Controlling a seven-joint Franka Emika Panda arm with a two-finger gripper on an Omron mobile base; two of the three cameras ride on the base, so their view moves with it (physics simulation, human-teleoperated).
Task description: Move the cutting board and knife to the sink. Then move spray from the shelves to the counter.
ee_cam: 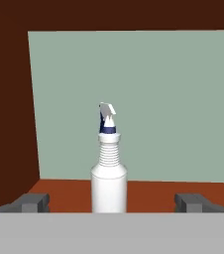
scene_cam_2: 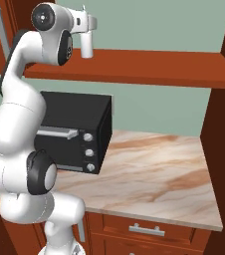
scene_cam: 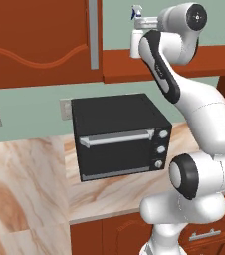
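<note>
The white spray bottle (ee_cam: 109,181) with a pale trigger nozzle stands upright on the reddish-brown shelf (ee_cam: 148,193), in front of the green wall. My gripper (ee_cam: 113,202) is open, level with the bottle's neck. One fingertip (ee_cam: 32,202) is on each side of the bottle, well apart from it. From the base, the spray (scene_cam: 135,44) (scene_cam_2: 87,48) stands at the shelf's (scene_cam: 134,69) (scene_cam_2: 149,69) left end, with the gripper (scene_cam: 140,22) (scene_cam_2: 86,22) at its upper part. Below lies the beige marble counter (scene_cam: 30,169) (scene_cam_2: 154,169). The cutting board, knife and sink are out of view.
A black oven (scene_cam: 119,134) (scene_cam_2: 74,134) sits on the counter under the shelf. A reddish-brown cabinet door (scene_cam: 40,40) hangs to the left of the shelf. A dark wooden side panel (scene_cam_2: 224,139) bounds the counter on the right, and drawers (scene_cam_2: 144,229) are below.
</note>
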